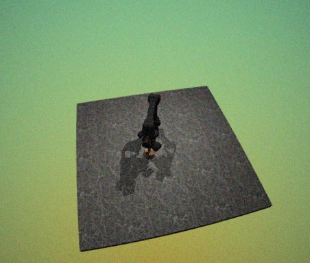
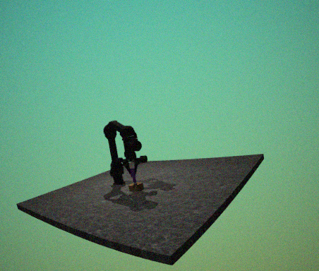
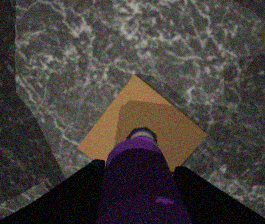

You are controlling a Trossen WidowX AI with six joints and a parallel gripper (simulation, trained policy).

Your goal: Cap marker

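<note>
The orange-brown holder block [image 1: 151, 155] [image 2: 136, 187] [image 3: 134, 90] sits on the table, a corner towards the top of the wrist view. The marker [image 2: 134, 181] stands in it, its lower purple part showing under the cap in the exterior view. My gripper [image 2: 133, 171] [image 3: 139, 173] points down over the block and is shut on the dark purple cap [image 3: 139, 192]. The cap is in line with the marker and hides most of it. A lighter purple band and a pale, dark-rimmed ring show past the cap's end in the wrist view. How far the cap is on cannot be told.
The dark grey marbled table top [image 1: 199, 192] [image 2: 176, 219] has free edges all round. The black arm [image 1: 152, 113] [image 2: 113, 148] stands near its back edge. Shadows of the arm fall on the table around the block.
</note>
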